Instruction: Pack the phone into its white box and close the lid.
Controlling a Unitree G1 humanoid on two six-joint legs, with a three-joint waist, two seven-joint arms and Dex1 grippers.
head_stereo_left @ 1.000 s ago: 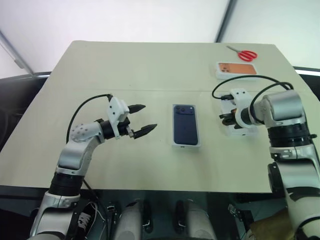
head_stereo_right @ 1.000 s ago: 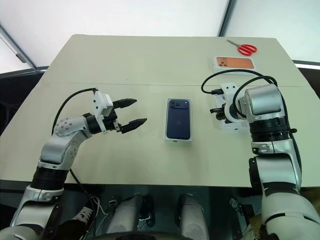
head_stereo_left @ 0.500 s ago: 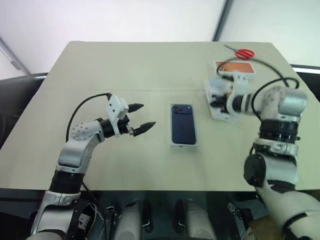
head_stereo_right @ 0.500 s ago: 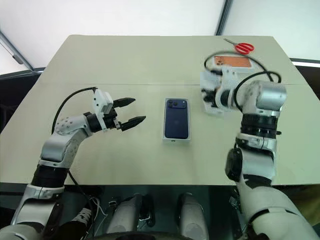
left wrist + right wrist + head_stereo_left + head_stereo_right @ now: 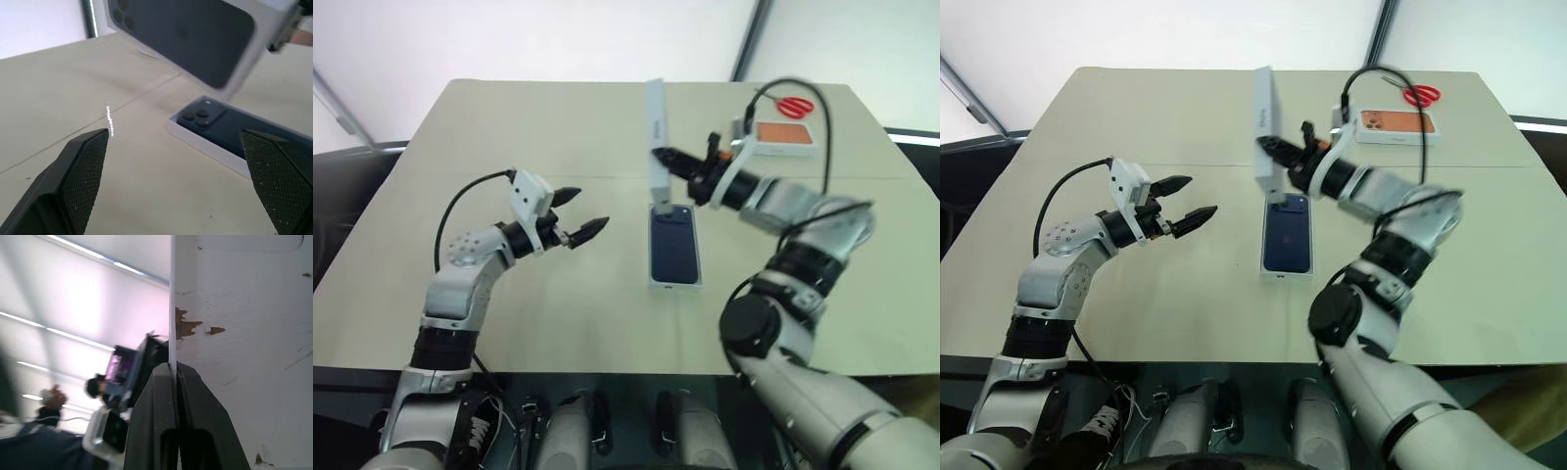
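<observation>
While the phone lies boxed, the scene reads thus:
phone: the phone (image 5: pixel 674 245) lies face down inside the white box (image 5: pixel 674 284) at the middle of the tabletop (image 5: pixel 558 127), its camera cluster at the far end.
lid: the lid (image 5: pixel 656 135) stands on edge in the air over the far end of the box, its printed dark blue face toward the left hand.
right hand: the right hand (image 5: pixel 668 157) pinches the lid's upper side wall, fingers clamped together on it.
left hand: the left hand (image 5: pixel 581 212) hovers left of the box, fingers spread wide, holding nothing.
far right corner: an orange-printed box (image 5: pixel 781 136) and red scissors (image 5: pixel 791 105).
</observation>
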